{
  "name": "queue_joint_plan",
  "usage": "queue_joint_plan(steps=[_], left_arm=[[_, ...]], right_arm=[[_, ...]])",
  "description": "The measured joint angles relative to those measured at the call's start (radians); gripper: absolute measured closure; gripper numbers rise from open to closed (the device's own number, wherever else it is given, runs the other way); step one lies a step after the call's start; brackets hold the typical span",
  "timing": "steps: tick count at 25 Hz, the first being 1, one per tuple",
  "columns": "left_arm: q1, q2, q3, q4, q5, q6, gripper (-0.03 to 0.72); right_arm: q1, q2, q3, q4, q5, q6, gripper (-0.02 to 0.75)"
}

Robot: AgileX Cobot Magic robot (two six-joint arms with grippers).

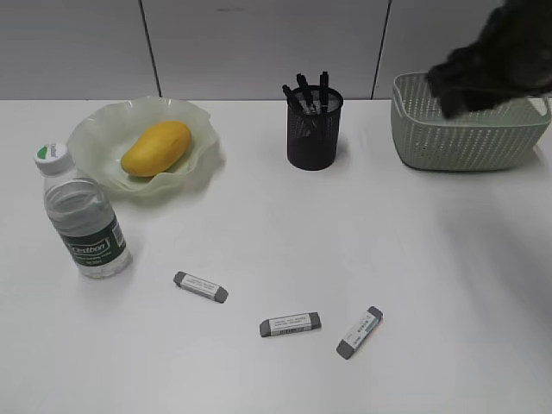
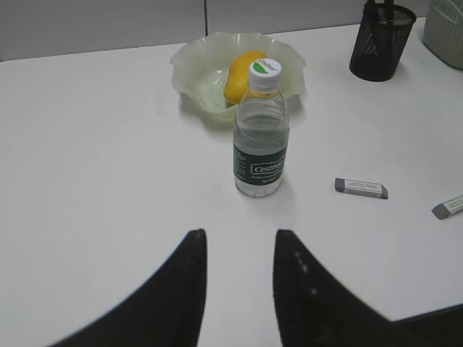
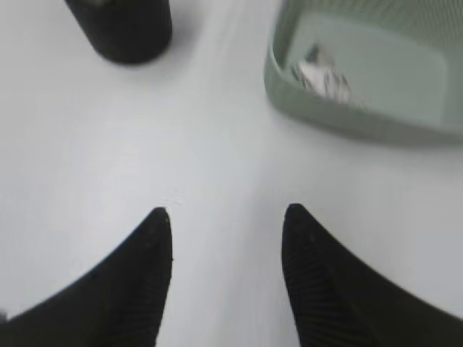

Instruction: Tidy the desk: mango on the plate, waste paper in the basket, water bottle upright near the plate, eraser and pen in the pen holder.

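Note:
The mango [image 1: 156,147] lies in the ruffled pale green plate [image 1: 95,138] at the back left. The water bottle [image 1: 82,216] stands upright in front of the plate; it also shows in the left wrist view [image 2: 261,134]. The black mesh pen holder [image 1: 314,129] holds several pens [image 1: 309,93]. Three grey erasers [image 1: 200,286] [image 1: 291,324] [image 1: 359,331] lie on the desk at the front. The waste paper [image 3: 322,76] lies inside the sage-green basket [image 1: 466,142]. My right gripper [image 3: 226,217] is open and empty, its blurred arm [image 1: 496,56] above the basket. My left gripper [image 2: 239,237] is open and empty, short of the bottle.
The white desk [image 1: 414,250] meets a grey panelled wall at the back. The basket stands at the back right edge of the view, the pen holder at back centre.

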Motion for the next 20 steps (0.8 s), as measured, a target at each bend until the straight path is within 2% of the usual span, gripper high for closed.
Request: queue_joint_plan(steps=[4, 7, 14, 20], left_arm=[[0.0, 0.0, 0.0, 0.0, 0.0, 0.0, 0.452], [0.0, 0.0, 0.0, 0.0, 0.0, 0.0, 0.452], [0.0, 0.0, 0.0, -0.002, 0.0, 0.0, 0.452], [0.0, 0.0, 0.0, -0.003, 0.0, 0.0, 0.452]], right_arm=[[0.0, -0.213, 0.093, 0.026, 0.364, -0.013, 0.367], [0.0, -0.407, 0.205, 0.051, 0.527, -0.014, 0.402], [0.0, -1.008, 0.483, 0.105, 0.578, -0.043, 0.434], [0.0, -1.457, 0.586, 0.106, 0.583, -0.147, 0.438]])
